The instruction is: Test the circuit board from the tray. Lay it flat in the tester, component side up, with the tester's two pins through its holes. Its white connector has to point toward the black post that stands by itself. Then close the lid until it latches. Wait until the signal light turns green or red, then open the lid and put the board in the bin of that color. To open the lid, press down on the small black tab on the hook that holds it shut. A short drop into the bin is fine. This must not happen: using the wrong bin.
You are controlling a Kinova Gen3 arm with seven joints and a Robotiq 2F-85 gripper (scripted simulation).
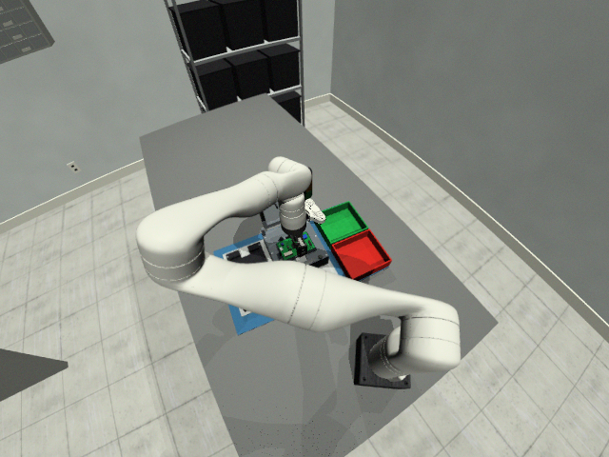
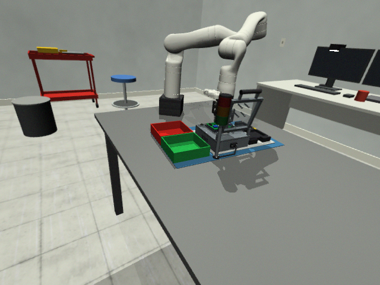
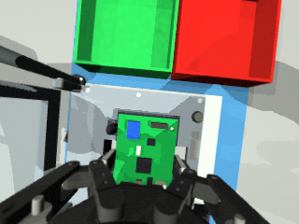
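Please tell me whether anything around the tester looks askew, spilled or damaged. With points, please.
Nothing stands out: the green bin (image 1: 342, 224) (image 2: 184, 154) (image 3: 128, 35) and red bin (image 1: 361, 255) (image 2: 173, 132) (image 3: 215, 37) sit neatly side by side, and the circuit board (image 1: 286, 247) (image 2: 209, 124) (image 3: 159, 149) shows no visible damage, though its near end is hidden.
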